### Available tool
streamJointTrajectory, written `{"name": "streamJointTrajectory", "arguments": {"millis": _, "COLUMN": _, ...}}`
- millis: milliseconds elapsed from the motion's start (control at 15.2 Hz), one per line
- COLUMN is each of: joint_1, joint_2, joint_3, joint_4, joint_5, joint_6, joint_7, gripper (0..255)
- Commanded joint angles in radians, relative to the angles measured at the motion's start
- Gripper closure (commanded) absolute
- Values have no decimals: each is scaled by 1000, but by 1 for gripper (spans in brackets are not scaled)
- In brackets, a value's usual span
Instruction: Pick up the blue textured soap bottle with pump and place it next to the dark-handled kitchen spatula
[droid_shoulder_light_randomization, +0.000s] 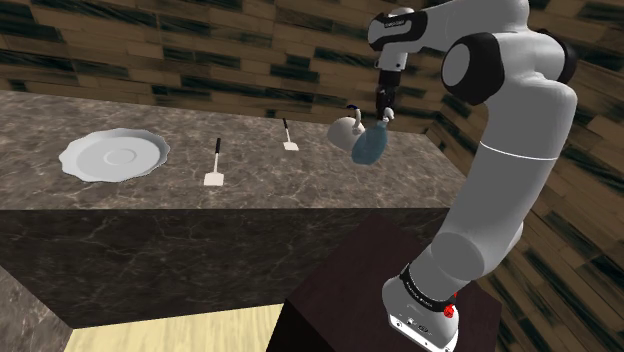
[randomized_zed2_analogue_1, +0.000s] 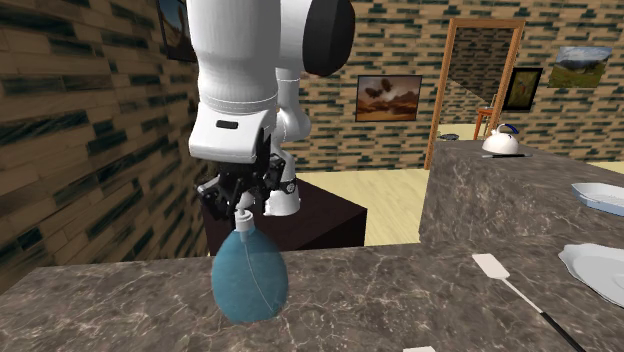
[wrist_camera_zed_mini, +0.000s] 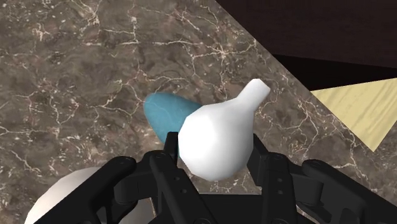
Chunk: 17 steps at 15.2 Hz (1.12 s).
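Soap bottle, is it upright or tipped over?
Roughly upright: the soap bottle is pump-up, its white top clasped by the gripper.

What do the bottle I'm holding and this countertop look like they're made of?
The bottle has a smooth blue body, slightly see-through in look, so likely plastic or glass. Its pump is plain smooth white, material unclear. The countertop is dark brown with pale veining, like polished marble or similar stone.

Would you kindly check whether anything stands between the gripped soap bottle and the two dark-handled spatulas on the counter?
Possibly. A white rounded thing sits close beside the soap bottle, on its side toward the nearer spatula; what it is I cannot tell. Past it, the counter between them looks bare.
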<state>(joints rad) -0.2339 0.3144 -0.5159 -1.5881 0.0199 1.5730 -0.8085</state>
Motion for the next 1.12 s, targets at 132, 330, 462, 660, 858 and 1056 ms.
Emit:
{"name": "streamJointTrajectory", "arguments": {"millis": 132, "joint_1": 0, "joint_2": -7, "joint_3": -2, "joint_4": 44, "joint_5": -4, "joint_6": -50, "joint_7": -1, "gripper": 255}}
{"name": "streamJointTrajectory", "arguments": {"millis": 330, "joint_1": -2, "joint_2": -8, "joint_3": -3, "joint_4": 83, "joint_5": -5, "joint_6": -90, "joint_7": -4, "gripper": 255}}
{"name": "streamJointTrajectory", "arguments": {"millis": 462, "joint_1": -4, "joint_2": -8, "joint_3": -4, "joint_4": 111, "joint_5": -5, "joint_6": -117, "joint_7": -7, "gripper": 255}}
{"name": "streamJointTrajectory", "arguments": {"millis": 660, "joint_1": 31, "joint_2": -38, "joint_3": 10, "joint_4": 87, "joint_5": -9, "joint_6": -123, "joint_7": 42, "gripper": 255}}
{"name": "streamJointTrajectory", "arguments": {"millis": 858, "joint_1": 82, "joint_2": -75, "joint_3": 34, "joint_4": 44, "joint_5": -10, "joint_6": -119, "joint_7": 115, "gripper": 255}}
{"name": "streamJointTrajectory", "arguments": {"millis": 1056, "joint_1": 129, "joint_2": -103, "joint_3": 61, "joint_4": 14, "joint_5": -6, "joint_6": -118, "joint_7": 187, "gripper": 255}}
